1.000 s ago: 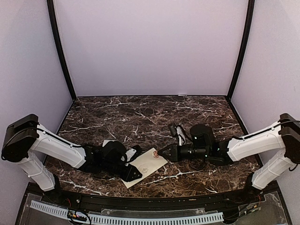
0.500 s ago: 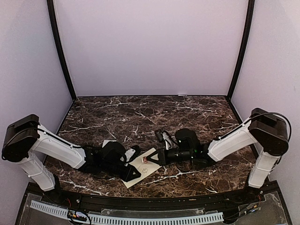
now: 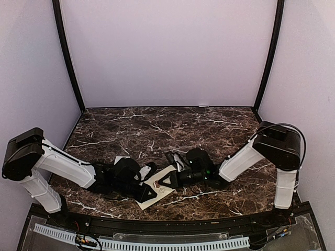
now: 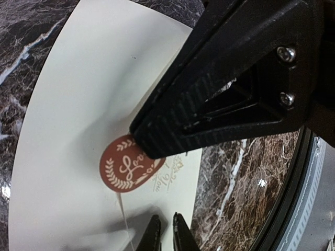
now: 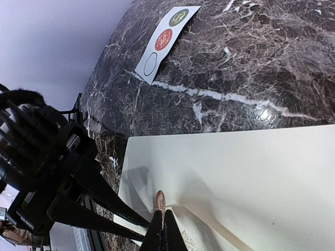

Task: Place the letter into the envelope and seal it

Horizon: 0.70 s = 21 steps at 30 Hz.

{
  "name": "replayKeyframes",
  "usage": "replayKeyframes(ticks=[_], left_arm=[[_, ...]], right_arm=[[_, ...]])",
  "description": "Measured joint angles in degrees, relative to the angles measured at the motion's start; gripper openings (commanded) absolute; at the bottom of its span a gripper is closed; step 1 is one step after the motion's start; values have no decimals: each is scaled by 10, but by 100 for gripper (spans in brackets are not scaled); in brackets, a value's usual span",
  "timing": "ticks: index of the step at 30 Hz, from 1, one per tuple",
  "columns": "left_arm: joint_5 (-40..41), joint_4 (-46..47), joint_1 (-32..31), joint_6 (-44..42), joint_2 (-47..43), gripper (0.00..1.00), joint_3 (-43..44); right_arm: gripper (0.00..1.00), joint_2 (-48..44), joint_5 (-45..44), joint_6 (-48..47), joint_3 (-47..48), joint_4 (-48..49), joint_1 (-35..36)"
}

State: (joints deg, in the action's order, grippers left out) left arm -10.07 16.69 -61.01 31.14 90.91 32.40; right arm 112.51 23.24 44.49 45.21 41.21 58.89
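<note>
Down at the near side of the marble table [image 3: 157,125], at about 7 o'clock from its centre in the top view, the envelope [image 5: 251,172] lay flat with both arms reaching in over it. It was plain cream paper, and the edges of its fold-over flap met in a point at the middle. A round brown-red sticker [image 4: 125,168] with pale script and a laurel wreath was held over the envelope at the right gripper's fingertips.

The right gripper [image 5: 162,229] came in from 3 o'clock, low over the table. Its fingers were pressed fully together with the sticker's edge pinched between them.

The left gripper [image 5: 145,231] came in from 9 o'clock. In the right wrist view its two fingers converged near the envelope's near-left corner. Whether they were nipping the paper or only lying on it, I cannot tell.

Out on the bare marble, at 12 o'clock from the right fingertips in that wrist view, lay a small white sticker strip [image 5: 165,39]. It carried one green round, one red round and one bare circle, and it lay well apart from the envelope.
</note>
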Motion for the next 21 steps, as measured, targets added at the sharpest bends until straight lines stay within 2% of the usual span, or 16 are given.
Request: replayKeyframes(ticks=[21], left_arm=[[1,0,0,0,0,9,0]], right_arm=[[0,37,-9,26,10,26,-16]])
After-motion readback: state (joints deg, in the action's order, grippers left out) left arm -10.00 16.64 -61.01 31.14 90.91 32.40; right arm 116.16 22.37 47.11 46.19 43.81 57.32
